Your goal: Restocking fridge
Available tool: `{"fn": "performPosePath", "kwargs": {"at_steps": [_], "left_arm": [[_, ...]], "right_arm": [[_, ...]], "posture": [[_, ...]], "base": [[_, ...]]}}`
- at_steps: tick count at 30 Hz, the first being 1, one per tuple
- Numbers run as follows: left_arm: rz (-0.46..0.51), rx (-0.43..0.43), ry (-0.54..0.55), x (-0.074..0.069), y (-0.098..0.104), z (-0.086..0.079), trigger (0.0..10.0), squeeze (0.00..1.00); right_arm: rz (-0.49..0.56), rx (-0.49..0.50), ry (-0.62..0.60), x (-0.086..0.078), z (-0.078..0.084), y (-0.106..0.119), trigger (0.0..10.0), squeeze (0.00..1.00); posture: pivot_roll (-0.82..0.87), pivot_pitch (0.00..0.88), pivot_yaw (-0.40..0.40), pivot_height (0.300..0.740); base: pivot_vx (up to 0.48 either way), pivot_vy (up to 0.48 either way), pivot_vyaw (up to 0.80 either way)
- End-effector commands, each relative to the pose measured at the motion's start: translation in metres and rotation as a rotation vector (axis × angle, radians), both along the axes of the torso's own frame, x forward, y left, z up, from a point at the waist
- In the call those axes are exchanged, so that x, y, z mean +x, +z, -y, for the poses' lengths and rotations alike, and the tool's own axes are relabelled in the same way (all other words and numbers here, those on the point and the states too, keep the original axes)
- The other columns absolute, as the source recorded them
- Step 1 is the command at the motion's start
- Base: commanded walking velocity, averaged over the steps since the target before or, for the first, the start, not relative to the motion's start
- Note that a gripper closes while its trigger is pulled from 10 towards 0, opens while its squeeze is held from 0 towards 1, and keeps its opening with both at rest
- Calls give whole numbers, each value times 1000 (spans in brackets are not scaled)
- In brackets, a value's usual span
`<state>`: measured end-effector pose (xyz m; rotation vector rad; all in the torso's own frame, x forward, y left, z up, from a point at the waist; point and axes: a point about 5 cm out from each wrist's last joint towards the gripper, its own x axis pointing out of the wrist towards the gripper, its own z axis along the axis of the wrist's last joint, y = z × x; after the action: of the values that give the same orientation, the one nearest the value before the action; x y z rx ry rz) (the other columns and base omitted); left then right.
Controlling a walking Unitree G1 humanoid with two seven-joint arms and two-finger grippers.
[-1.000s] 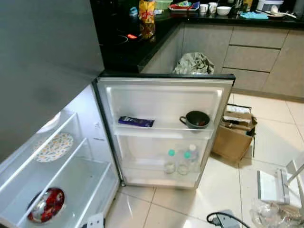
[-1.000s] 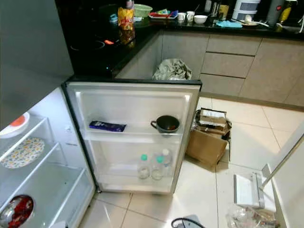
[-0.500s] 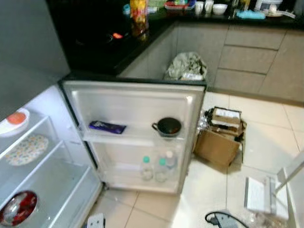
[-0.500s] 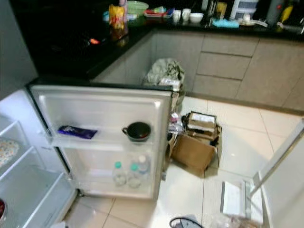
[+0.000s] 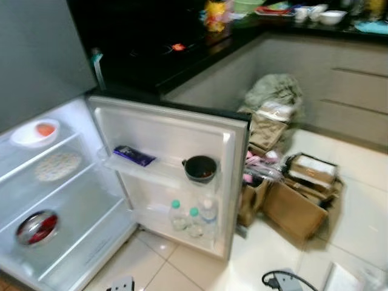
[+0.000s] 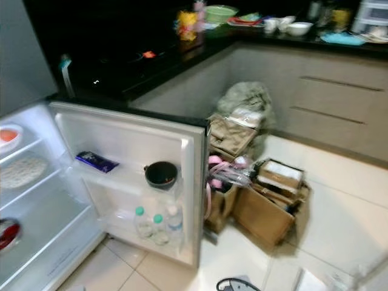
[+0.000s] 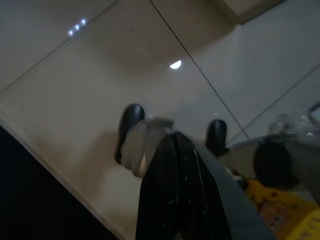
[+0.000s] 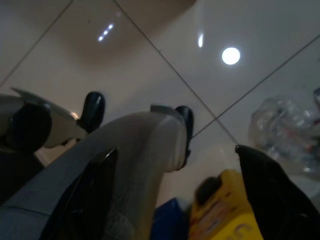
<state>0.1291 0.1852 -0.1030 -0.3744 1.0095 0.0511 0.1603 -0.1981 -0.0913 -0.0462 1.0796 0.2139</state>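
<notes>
**The fridge is open and my claws hang down by the floor**

I look down at the open fridge (image 5: 73, 200). Its door (image 5: 173, 173) swings out toward me. On the upper door shelf lie a dark blue packet (image 5: 134, 156) on the left and a small black pot (image 5: 200, 169) on the right. On the lower door shelf stand three small bottles (image 5: 190, 217) close together, two with green caps.

Inside the fridge, on the left, a white bowl (image 5: 36, 132) with something orange in it sits on the top shelf. A flat plate with dots (image 5: 57, 166) lies on the shelf below. A shiny bowl with red food (image 5: 37, 227) sits on the lowest shelf.

To the right of the door, brown cardboard boxes (image 5: 297, 203) stand on the white tile floor (image 5: 357, 206). A stuffed bag (image 5: 274, 97) leans against the cabinets behind them. Far off, the black counter (image 5: 182, 51) holds a yellow packet (image 5: 216, 13) and white cups and bowls (image 6: 285, 26).

My left claw (image 7: 172, 137) hangs over the tile floor. Its two black fingertips (image 7: 129, 122) are closed together and hold nothing. My right claw (image 8: 137, 120) hangs over the floor too, its fingertips (image 8: 93, 108) apart with nothing between them. Something yellow (image 8: 227, 212) sits close under it, and a crumpled clear plastic bag (image 8: 285, 132) lies nearby on the floor.
</notes>
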Motion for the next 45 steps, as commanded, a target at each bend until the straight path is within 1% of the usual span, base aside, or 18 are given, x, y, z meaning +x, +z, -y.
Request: {"fn": "performPosePath", "kwargs": {"at_steps": [1,13,27,31,33,34,37,41,45], "left_arm": [[2,10,1,3,1,-3,10000,0],[-5,15,9,2,1,-3,10000,0],[-13,21,1,1,0,-4,10000,0],[-14,18,0,1,0,-3,10000,0],[-14,21,-8,1,0,-3,10000,0],[-12,27,-10,1,0,-3,10000,0],[-12,27,-10,1,0,-3,10000,0],[-13,40,4,1,0,-6,10000,0],[-16,40,22,0,0,-8,10000,0]], "right_arm": [[-18,12,-3,-5,-3,-2,10000,0],[-25,11,0,-8,0,-3,10000,0],[-22,5,5,-7,1,-3,10000,0],[-19,-27,6,-7,3,-2,10000,0],[-8,-48,-7,-6,5,-2,10000,0],[2,-41,-31,-5,5,-2,10000,0],[2,-41,-31,-5,5,-2,10000,0],[-1,-46,-5,-5,5,-2,10000,0],[-3,-93,1,-5,8,-1,10000,0]], "posture": [[-131,0,51,740],[-131,0,51,740],[-135,0,55,740],[-135,0,52,740],[-135,0,52,740],[-135,0,52,740],[-135,0,52,740],[-135,0,52,740],[-135,0,52,740]], "base": [[0,0,700],[0,0,704],[0,0,703],[0,0,716],[0,0,244],[0,0,0],[0,0,0],[0,-480,0],[0,-185,0]]}}
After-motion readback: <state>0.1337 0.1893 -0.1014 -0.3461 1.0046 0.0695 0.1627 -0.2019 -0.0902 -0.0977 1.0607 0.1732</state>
